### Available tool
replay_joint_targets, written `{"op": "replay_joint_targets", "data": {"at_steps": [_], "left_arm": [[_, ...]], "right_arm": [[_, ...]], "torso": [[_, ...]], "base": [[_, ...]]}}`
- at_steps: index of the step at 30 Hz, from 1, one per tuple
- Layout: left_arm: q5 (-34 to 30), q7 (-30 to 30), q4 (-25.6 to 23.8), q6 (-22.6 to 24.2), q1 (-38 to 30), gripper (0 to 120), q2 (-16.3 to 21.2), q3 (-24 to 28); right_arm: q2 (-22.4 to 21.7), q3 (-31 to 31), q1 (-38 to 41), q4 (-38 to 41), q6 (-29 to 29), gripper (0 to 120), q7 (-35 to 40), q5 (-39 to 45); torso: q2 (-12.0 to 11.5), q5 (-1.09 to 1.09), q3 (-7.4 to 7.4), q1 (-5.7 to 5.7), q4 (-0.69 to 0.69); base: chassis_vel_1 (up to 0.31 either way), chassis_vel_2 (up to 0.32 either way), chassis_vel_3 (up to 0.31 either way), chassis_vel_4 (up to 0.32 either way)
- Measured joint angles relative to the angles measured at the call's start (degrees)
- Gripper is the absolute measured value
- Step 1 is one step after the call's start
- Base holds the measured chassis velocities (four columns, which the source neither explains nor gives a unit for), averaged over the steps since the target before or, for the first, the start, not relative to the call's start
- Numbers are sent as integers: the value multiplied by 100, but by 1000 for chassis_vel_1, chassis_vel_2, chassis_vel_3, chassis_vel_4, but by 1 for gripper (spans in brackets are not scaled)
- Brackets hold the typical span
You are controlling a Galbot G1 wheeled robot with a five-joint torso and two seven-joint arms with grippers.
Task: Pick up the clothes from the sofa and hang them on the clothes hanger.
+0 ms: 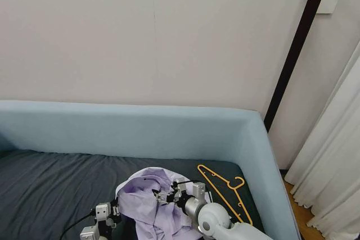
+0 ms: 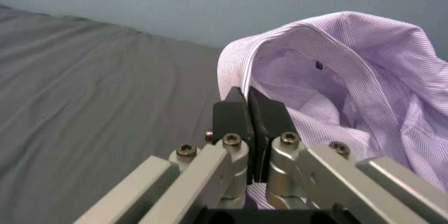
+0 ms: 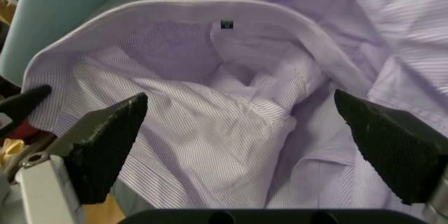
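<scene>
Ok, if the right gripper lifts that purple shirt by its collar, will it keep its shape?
Probably not: the shirt lies crumpled in soft folds, so it should sag. Its collar stands up, likely the stiffest hold for the open right gripper. The left gripper is shut on its edge.

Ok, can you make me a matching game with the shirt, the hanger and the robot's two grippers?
Things:
1. shirt
2. hanger
3. left gripper
4. right gripper

Colour or state:
a. orange
b. open wide over the collar
c. purple stripes, crumpled
d. shut, pinching the collar's edge

Pairs: 1-c, 2-a, 3-d, 4-b
</scene>
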Motion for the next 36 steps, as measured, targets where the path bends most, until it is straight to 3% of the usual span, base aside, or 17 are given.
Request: {"op": "replay_joint_targets", "data": {"at_steps": [8, 17, 36], "left_arm": [[35, -8, -62, 9, 101, 0, -75, -45], [57, -15, -139, 10, 231, 0, -119, -135], [91, -36, -123, -12, 262, 0, -186, -101]], "right_arm": [[516, -306, 175, -990, 98, 100, -443, -425], [958, -300, 299, -1661, 182, 100, -413, -429], [602, -59, 193, -1912, 196, 100, -306, -471]], "torso": [[0, 0, 0, 0, 1], [0, 1, 0, 0, 2], [0, 2, 0, 0, 2]], "base": [[0, 0, 0, 0], [0, 0, 0, 0], [0, 0, 0, 0]]}}
